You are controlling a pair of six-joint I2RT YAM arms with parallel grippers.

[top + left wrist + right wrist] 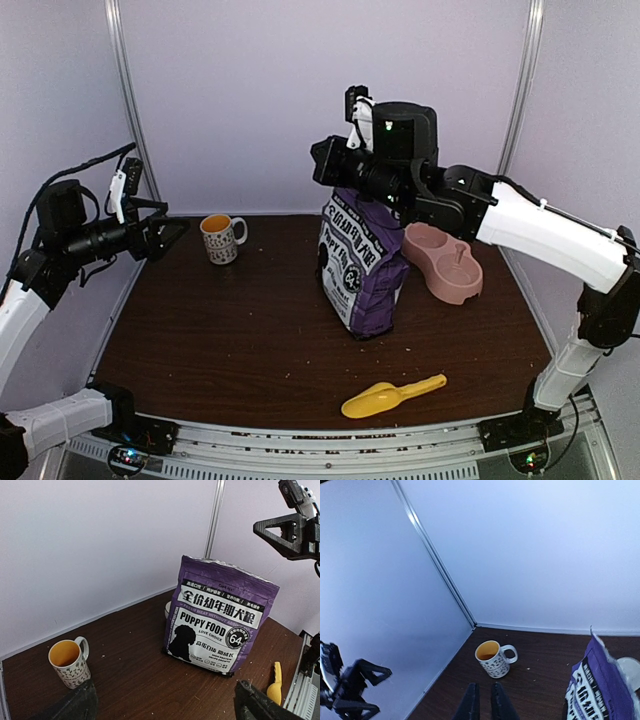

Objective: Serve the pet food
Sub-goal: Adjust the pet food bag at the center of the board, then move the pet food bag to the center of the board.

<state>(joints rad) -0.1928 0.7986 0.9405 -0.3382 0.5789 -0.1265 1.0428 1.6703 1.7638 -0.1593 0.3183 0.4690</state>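
Note:
The purple "PUPPY FOOD" bag (362, 265) stands upright mid-table; it also shows in the left wrist view (220, 625) and at the right edge of the right wrist view (592, 695). The pet food itself is hidden. My right gripper (323, 165) hangs in the air just above the bag's top left corner, pointing left, shut with nothing between its fingers (485, 705). My left gripper (176, 232) is raised at the far left beside the mug, wide open and empty, its fingertips at the bottom corners of its own view (165, 707).
A patterned mug (220, 238) with an orange inside stands at the back left. A pink double bowl (445, 260) sits right of the bag. A yellow scoop (390, 397) lies near the front edge. White walls enclose the table.

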